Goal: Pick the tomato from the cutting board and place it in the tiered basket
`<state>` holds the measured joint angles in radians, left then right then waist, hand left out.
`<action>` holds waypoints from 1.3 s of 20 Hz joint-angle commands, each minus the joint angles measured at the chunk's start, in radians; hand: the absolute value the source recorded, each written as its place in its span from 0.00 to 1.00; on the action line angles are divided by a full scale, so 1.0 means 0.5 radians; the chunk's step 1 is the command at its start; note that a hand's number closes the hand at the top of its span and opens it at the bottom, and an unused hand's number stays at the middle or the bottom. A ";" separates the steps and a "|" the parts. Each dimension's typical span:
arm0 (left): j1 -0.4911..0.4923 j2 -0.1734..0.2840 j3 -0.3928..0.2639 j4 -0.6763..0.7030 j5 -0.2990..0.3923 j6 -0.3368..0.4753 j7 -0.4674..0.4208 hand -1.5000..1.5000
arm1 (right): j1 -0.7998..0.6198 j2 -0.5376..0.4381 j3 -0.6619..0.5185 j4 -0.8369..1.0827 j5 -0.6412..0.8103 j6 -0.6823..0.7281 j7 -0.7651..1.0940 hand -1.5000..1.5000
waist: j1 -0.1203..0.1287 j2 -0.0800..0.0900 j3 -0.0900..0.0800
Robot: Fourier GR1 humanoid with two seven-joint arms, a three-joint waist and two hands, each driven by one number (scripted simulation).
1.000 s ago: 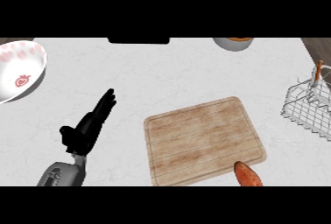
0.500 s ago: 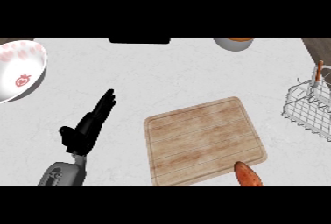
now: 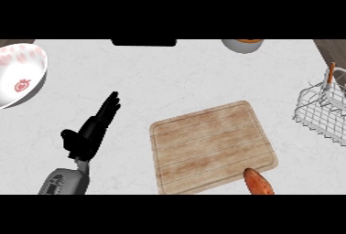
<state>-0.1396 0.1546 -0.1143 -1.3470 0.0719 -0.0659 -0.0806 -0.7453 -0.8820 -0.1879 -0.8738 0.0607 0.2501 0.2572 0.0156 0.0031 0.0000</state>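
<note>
No change is detected across the interval. The black left hand (image 3: pixel 88 137), lying at the 8 o'clock position, is found in an unchanged pose with fingers extended. No displacement is recorded for the rectangular wooden cutting board (image 3: pixel 213 146) at 5 o'clock.

A wooden cutting board (image 3: pixel 213 147) is laid flat on the white counter, slightly rotated, with a groove along its border. An orange-red, elongated object (image 3: pixel 258 182) is seen at the lower right corner of the board, partly cut by the lower edge of the view. A wire tiered basket (image 3: pixel 324 110) is placed at the right edge, well apart from the board.
</note>
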 commanded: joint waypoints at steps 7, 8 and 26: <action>0.022 0.066 0.093 -0.042 0.052 -0.064 0.023 0.50 | -0.072 0.195 -0.226 0.086 -0.392 0.136 0.645 0.00 | -0.037 -0.016 -0.002; 0.021 0.009 0.047 0.063 -0.013 -0.030 -0.057 0.50 | -0.056 0.221 -0.264 0.188 -0.393 0.093 0.547 0.00 | -0.029 -0.007 -0.001; 0.082 0.016 0.077 -0.067 -0.013 -0.024 0.029 0.50 | 0.292 -0.451 -0.986 0.380 -0.318 -0.601 -0.057 0.00 | -0.053 -0.002 0.006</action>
<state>-0.1008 0.1501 -0.0929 -1.3779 0.0534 -0.0691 -0.0778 -0.6585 -1.0377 -0.5670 -0.7566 -0.0607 -0.0380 0.3399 -0.0068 0.0013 0.0014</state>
